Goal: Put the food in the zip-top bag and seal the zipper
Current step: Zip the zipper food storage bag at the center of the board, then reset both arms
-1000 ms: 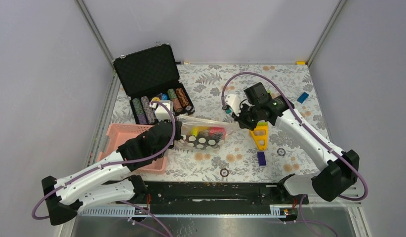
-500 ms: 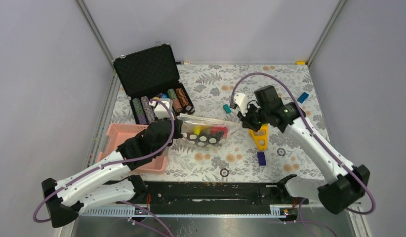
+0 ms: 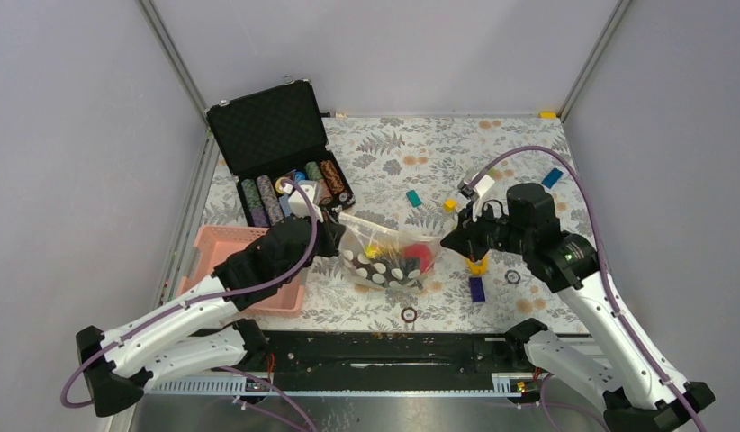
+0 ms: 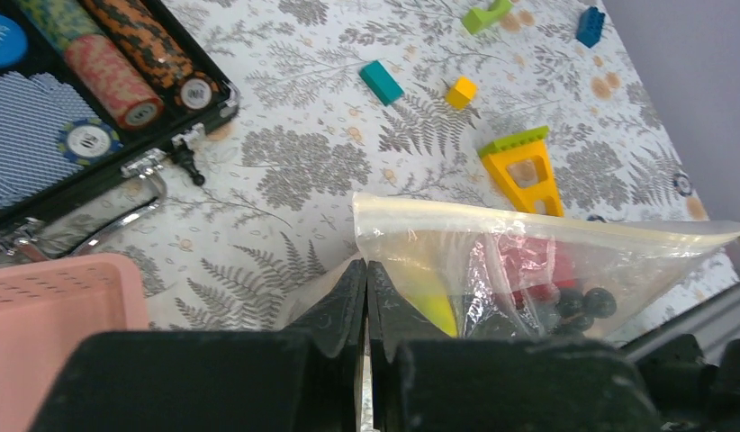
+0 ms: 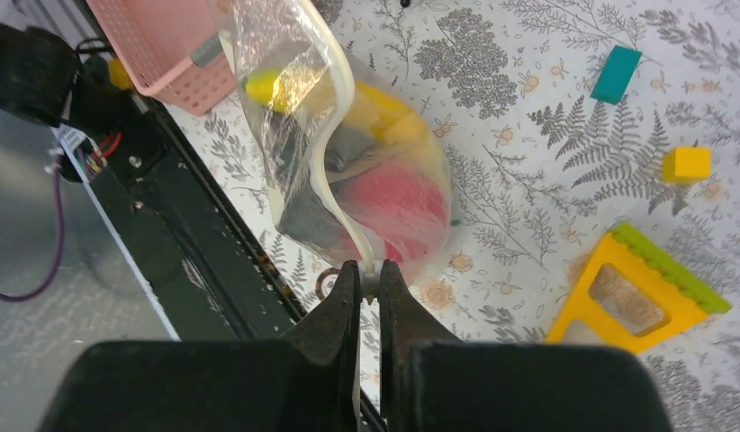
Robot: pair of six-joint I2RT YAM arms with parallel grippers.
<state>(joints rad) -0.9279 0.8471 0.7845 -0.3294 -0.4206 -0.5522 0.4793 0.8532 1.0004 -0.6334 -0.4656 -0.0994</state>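
Note:
The clear zip-top bag (image 3: 389,259) with white dots hangs between my two grippers above the table. Inside it I see red fruit (image 5: 393,202), a yellow banana (image 4: 434,306) and dark grapes (image 4: 582,301). My left gripper (image 4: 366,268) is shut on the bag's left corner. My right gripper (image 5: 369,270) is shut on the whitish zipper strip (image 5: 335,171) at its right end. The zipper (image 4: 546,225) also runs along the bag's top edge in the left wrist view. In the top view the left gripper (image 3: 335,236) and right gripper (image 3: 449,241) stand at the bag's two ends.
A pink slatted basket (image 3: 224,261) sits at the left. An open black case (image 3: 276,148) with poker chips is behind it. A yellow triangular piece (image 3: 477,263), small blocks (image 3: 413,197) and rings (image 3: 409,314) lie on the patterned table (image 3: 492,153).
My right arm has swung right and towards the near edge, pulling the bag's right end with it. The bag has lifted and now sags between both grippers.

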